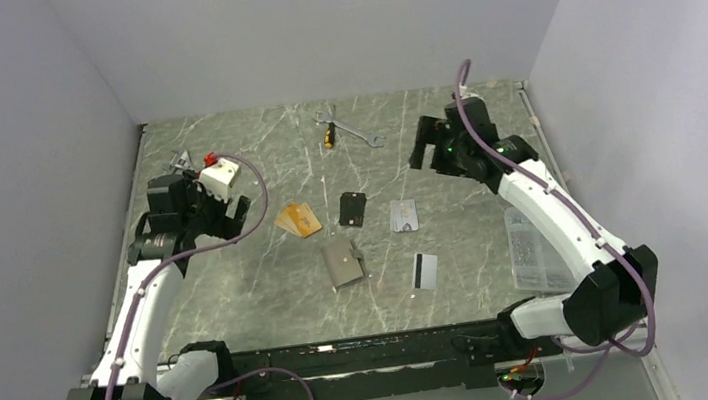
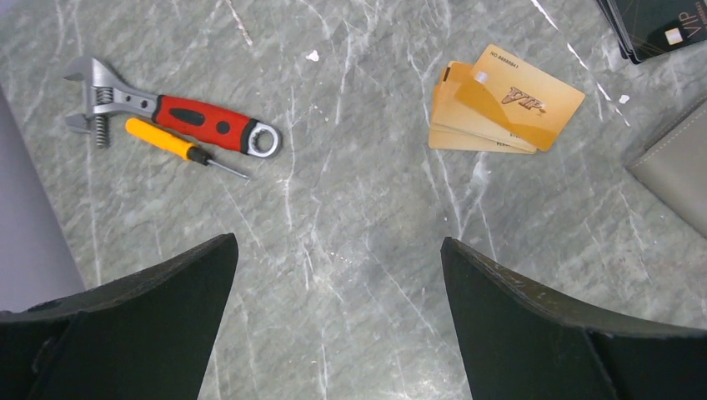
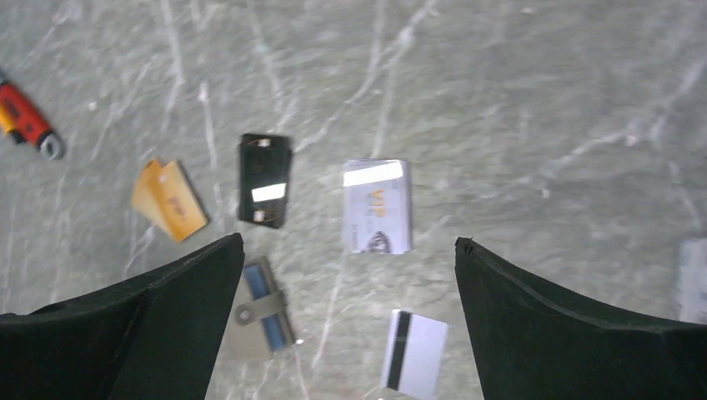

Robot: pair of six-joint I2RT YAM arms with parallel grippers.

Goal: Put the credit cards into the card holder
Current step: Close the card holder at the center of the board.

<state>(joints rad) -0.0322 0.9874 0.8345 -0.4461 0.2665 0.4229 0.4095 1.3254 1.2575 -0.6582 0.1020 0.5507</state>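
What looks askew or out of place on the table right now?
Nothing is spilled or damaged. The orange cards lie in a fanned, skewed stack, not squared up. The card holder lies at a tilt to the table edge.

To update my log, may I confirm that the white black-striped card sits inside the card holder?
No: the white black-striped card lies on the table, right of the card holder and apart from it; the top external view shows this.

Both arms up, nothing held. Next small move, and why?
Probably lower the right fingers toward the silver-grey plastic card: they stand open and empty above it, and it lies flat between them in the wrist view, apart from the taupe folding card holder.
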